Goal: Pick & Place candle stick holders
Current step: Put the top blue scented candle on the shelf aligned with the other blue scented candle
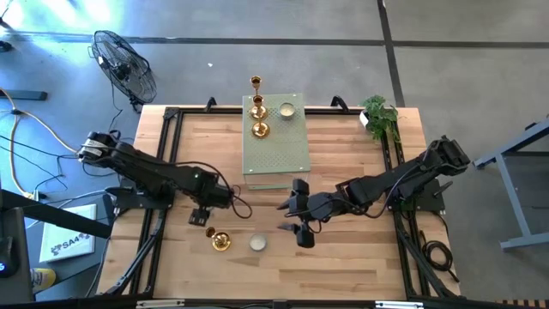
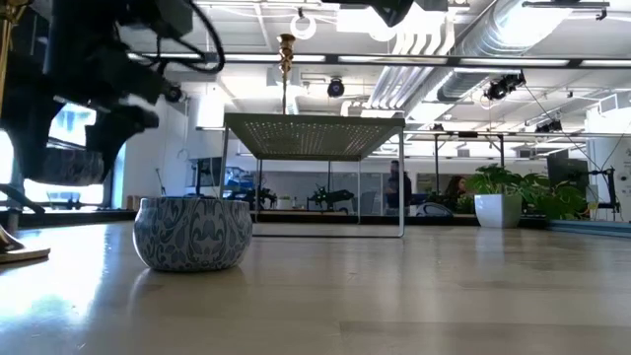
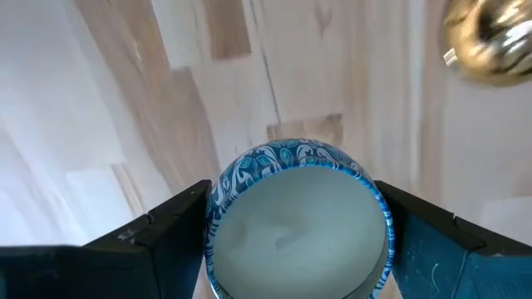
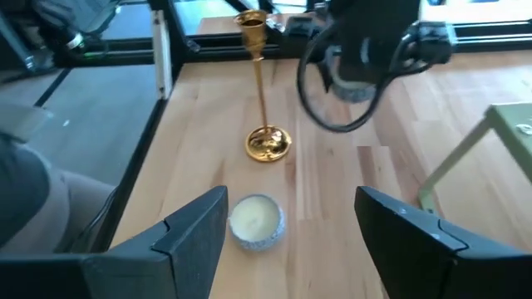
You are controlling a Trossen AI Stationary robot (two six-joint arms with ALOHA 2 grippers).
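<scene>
High view, left end effector (image 1: pixel 199 216): low over the tabletop (image 1: pixel 343 266) on the left-hand side; what it holds is hidden under it.
High view, gold candlestick holder (image 1: pixel 220 241): upright on the tabletop, just beside the left end effector, on its near side.
High view, loose candle cup (image 1: pixel 257 244): on the tabletop between the gold candlestick holder and the right end effector (image 1: pixel 290 219), touching neither.
High view, pale green perforated slab (image 1: pixel 276 150): far middle of the tabletop; it carries more gold holders (image 1: pixel 260 129) and a third cup (image 1: pixel 286 110).
Low view, loose candle cup (image 2: pixel 192 232): sits flat on the wood, blue swirl pattern on its wall; dark arm parts hang above and to one side, apart from it.
Left wrist view, gripped candle cup (image 3: pixel 295 228): blue-patterned and wax-filled, sits squarely between the two fingers (image 3: pixel 179 216), which press against its opposite sides. Cannot tell whether it is clear of the wood.
Left wrist view, gold candlestick holder (image 3: pixel 486 41): blurred, off to one side beyond the cup.
Right wrist view, right end effector (image 4: pixel 291 220): fingers wide apart, nothing between them.
Right wrist view, loose candle cup (image 4: pixel 255 220): on the tabletop just ahead, near one fingertip and not touching it; the gold candlestick holder (image 4: pixel 266 141) stands behind it.
</scene>
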